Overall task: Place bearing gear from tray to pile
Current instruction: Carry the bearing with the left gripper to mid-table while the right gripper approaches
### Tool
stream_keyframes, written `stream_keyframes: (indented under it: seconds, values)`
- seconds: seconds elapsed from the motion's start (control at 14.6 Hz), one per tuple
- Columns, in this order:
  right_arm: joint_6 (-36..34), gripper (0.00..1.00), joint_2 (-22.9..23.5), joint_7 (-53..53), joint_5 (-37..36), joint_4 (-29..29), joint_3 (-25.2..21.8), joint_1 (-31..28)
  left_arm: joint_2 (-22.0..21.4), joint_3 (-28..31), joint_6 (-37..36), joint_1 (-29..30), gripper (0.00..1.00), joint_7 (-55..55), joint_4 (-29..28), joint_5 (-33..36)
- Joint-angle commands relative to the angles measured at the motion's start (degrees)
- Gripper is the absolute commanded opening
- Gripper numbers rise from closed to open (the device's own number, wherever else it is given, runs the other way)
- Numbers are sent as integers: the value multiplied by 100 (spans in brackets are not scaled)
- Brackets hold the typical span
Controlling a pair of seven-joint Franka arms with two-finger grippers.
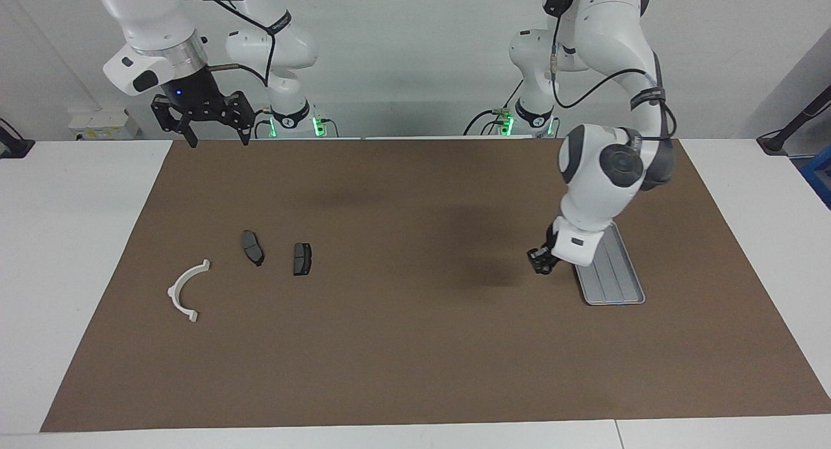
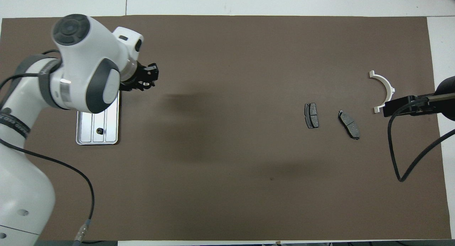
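Note:
The silver ridged tray [image 1: 613, 287] lies on the brown mat at the left arm's end; it also shows in the overhead view [image 2: 87, 132]. A small dark ring, the bearing gear [image 2: 100, 131], lies in the tray at its end nearer the robots; the arm hides it in the facing view. My left gripper [image 1: 542, 262] hangs low over the mat just beside the tray [image 2: 147, 77]. The pile lies toward the right arm's end: a white half-ring bracket [image 1: 185, 290] [image 2: 385, 89] and two dark pads [image 1: 252, 246] [image 1: 302, 259]. My right gripper [image 1: 211, 128] waits raised and open.
The brown mat [image 1: 415, 345] covers most of the white table. The left arm's forearm hangs over the tray. The right gripper [image 2: 394, 107] and its cable reach over the mat's edge beside the bracket.

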Motion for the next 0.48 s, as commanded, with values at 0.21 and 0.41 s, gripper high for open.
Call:
stream_keyframes:
  seconds: [0.21, 0.41]
  values:
    - [595, 100, -64, 120, 145, -482, 90, 4, 202, 117, 1024, -941, 22, -1113, -455, 181]
    - [1097, 100, -38, 636, 145, -922, 108, 390, 246, 117, 1300, -1020, 22, -1113, -790, 190]
